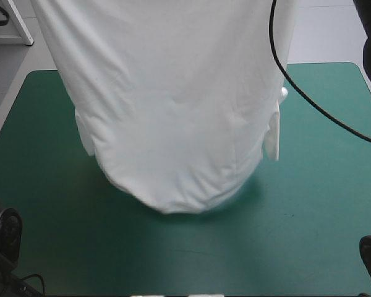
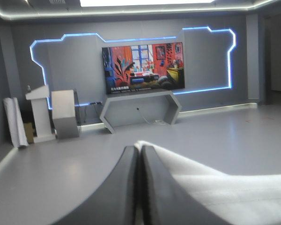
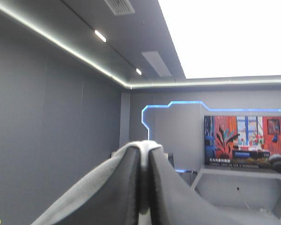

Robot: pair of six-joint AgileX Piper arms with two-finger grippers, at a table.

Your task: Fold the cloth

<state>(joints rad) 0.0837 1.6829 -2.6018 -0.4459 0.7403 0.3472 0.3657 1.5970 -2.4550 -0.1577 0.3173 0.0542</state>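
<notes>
The white T-shirt (image 1: 173, 105) hangs lifted over the teal-green table (image 1: 309, 204), stretched wide, its rounded lower edge just above the cover near the middle. Short sleeves dangle at both sides. Both arms are raised above the high view, so neither gripper shows there. In the left wrist view my left gripper (image 2: 139, 152) is all but shut, with white T-shirt cloth (image 2: 215, 187) pinched at its tips and draping off to one side. In the right wrist view my right gripper (image 3: 145, 152) is likewise shut on a fold of the T-shirt (image 3: 143, 146) that caps its tips.
A white stand (image 1: 9, 25) sits beyond the table's far left corner. Bare teal-green cover lies in front of the hanging shirt and to both sides.
</notes>
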